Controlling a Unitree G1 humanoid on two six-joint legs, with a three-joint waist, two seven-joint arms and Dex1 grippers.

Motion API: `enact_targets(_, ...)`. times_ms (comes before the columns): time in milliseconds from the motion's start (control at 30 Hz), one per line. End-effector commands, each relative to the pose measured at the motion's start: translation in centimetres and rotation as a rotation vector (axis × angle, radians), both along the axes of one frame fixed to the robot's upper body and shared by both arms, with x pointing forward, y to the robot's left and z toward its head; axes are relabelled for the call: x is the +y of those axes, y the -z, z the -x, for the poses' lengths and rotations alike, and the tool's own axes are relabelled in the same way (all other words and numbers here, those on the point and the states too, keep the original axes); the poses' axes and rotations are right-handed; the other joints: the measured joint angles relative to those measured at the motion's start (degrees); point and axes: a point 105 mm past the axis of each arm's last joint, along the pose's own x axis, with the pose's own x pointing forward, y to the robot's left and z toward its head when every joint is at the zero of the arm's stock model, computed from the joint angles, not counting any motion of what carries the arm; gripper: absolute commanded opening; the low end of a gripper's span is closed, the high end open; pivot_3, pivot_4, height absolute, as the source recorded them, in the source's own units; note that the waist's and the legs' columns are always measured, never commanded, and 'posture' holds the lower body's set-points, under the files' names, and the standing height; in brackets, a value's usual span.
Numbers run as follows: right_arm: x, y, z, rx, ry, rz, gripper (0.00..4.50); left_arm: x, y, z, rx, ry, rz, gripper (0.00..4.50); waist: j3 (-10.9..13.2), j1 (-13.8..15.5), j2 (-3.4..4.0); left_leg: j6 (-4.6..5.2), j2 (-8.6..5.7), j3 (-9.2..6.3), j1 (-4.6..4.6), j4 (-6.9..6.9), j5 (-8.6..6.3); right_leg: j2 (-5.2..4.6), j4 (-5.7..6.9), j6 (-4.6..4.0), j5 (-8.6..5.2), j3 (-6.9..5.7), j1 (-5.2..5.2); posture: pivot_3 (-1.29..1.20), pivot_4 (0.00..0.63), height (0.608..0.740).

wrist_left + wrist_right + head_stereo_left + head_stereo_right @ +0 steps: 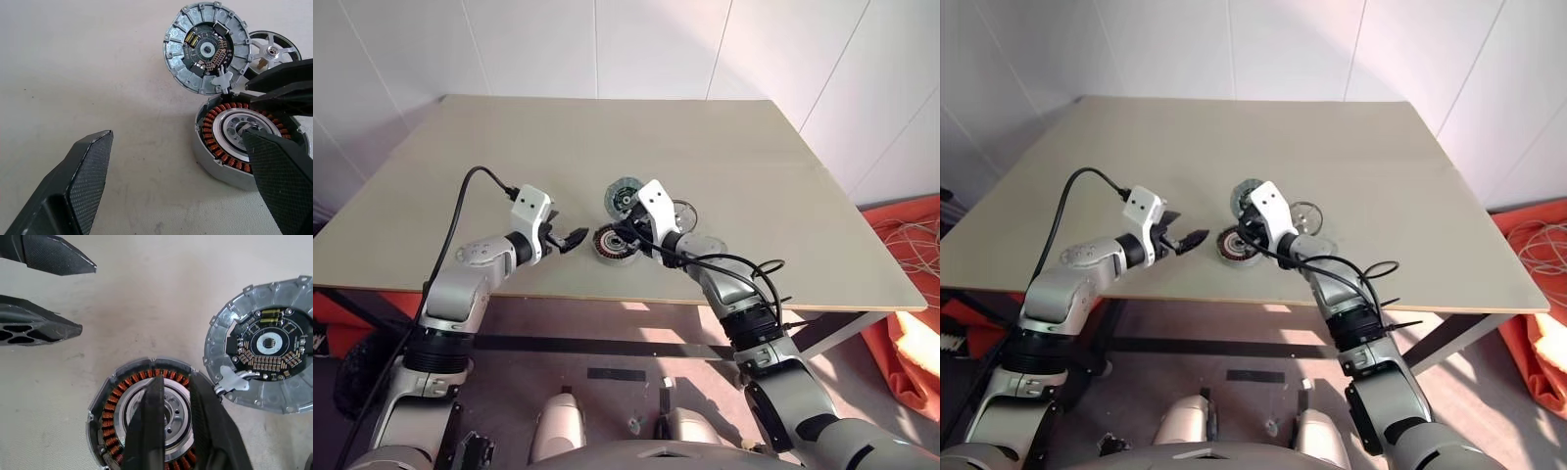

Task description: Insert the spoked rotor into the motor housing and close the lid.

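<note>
Right wrist view: right hand (168, 423) narrowed, nearly shut, empty, poised over motor housing (110, 416) on counter (146, 308). Lid (288, 396) lying just beside. Left hand (181, 181) spread wide, empty, near housing. Spoked rotor (274, 49) beyond lid.

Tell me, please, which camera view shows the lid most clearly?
The left wrist view: the whole lid shows there, with its ribbed edge and dark middle. The right wrist view cuts off its far edge. In both eye views it is small, partly behind the right gripper.
</note>
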Motion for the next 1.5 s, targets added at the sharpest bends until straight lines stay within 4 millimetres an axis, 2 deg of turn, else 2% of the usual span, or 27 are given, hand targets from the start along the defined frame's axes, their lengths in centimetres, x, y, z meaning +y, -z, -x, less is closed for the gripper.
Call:
enact_targets(33,0.2,-1.8,0.1,-0.062,-0.018,-0.023,0.67,0.0,-1.8,-0.5,-0.071,-0.003,0.007,4.5,0.0,-0.01,0.0,0.0,0.0,0.0,0.0,0.0,0.0,0.0,0.0,0.0,0.0,0.0,0.0,0.0,0.0,0.74)
enact_targets(67,0.2,-1.8,0.1,-0.058,-0.015,-0.028,0.67,0.0,-1.8,-0.5,-0.071,-0.003,0.007,4.5,0.0,-0.02,0.0,0.0,0.0,0.0,0.01,0.0,0.0,0.0,0.0,0.0,0.0,0.0,0.0,0.0,0.0,0.74)
enact_targets(167,0.3,-1.6,0.2,-0.046,-0.022,-0.034,0.09,0.0,-1.8,-0.6,-0.072,-0.002,0.008,4.5,0.0,-0.02,0.0,0.0,0.0,0.0,0.02,0.0,0.0,0.0,0.01,0.0,0.0,0.0,0.0,0.0,0.0,0.74)
enact_targets(200,0.3,-1.5,0.2,-0.045,-0.021,-0.032,0.04,-0.1,-1.8,-0.6,-0.073,-0.002,0.008,4.5,0.0,-0.02,0.0,0.0,0.0,0.0,0.01,0.0,0.0,0.0,0.01,0.0,0.0,0.0,0.0,0.0,0.0,0.74)
enact_targets(433,0.3,0.5,0.3,0.008,-0.015,0.004,0.04,0.1,-1.8,-0.6,-0.073,-0.007,0.005,4.5,0.0,-0.03,0.0,0.0,0.0,0.0,0.01,0.0,0.0,0.0,0.01,0.0,0.0,0.0,0.0,0.0,0.0,0.74)
enact_targets(867,0.4,1.3,0.4,0.03,-0.024,0.014,0.04,0.2,-1.7,-0.5,-0.074,-0.012,0.002,4.5,0.0,-0.03,0.0,0.0,0.0,0.0,0.01,0.0,0.0,0.0,0.01,0.0,0.0,0.0,0.0,0.0,0.0,0.74)
enact_targets(1233,0.5,3.2,-1.3,0.049,0.007,0.056,0.04,0.5,-2.0,-0.6,-0.084,-0.021,-0.003,4.5,-0.01,-0.15,-0.01,0.0,0.0,0.0,0.19,0.01,0.0,0.0,0.12,-0.01,0.0,0.02,0.08,0.0,0.0,0.74)
enact_targets(1500,0.0,3.6,-1.1,0.052,0.017,0.056,0.04,0.2,-2.1,-0.8,-0.088,-0.017,0.004,4.5,-0.01,-0.16,-0.01,0.0,0.0,0.01,0.19,0.01,0.0,0.0,0.12,-0.01,0.0,0.03,0.08,0.0,0.0,0.74)
